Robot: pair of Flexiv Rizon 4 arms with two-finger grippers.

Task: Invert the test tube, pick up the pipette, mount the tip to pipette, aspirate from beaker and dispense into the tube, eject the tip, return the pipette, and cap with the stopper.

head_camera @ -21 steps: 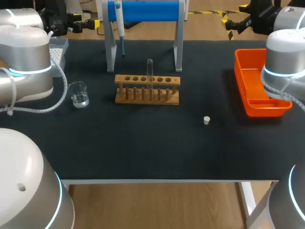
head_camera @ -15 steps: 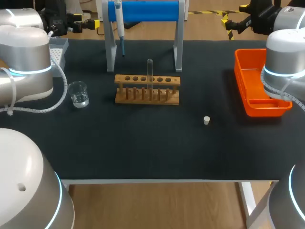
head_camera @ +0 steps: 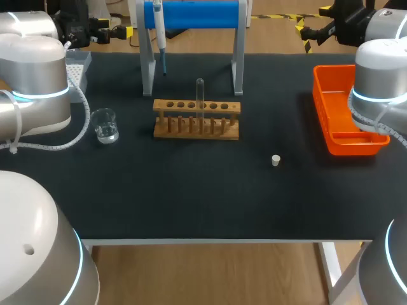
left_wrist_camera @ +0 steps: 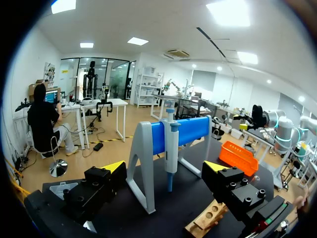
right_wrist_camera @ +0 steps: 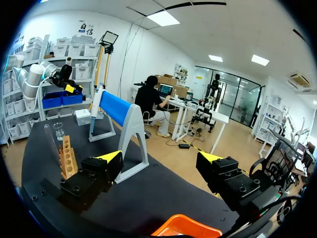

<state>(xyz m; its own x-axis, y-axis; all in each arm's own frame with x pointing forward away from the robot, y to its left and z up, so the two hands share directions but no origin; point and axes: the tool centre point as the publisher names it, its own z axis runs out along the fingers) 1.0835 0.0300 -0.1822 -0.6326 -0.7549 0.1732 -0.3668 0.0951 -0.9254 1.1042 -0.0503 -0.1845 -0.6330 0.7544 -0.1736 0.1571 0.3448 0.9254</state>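
The left arm hides much of the tip box

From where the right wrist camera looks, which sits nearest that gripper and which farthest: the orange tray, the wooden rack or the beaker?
Counting out from the right gripper:
1. Orange tray, just under it.
2. Wooden rack, ahead and off to one side.
3. Beaker, beyond the rack.
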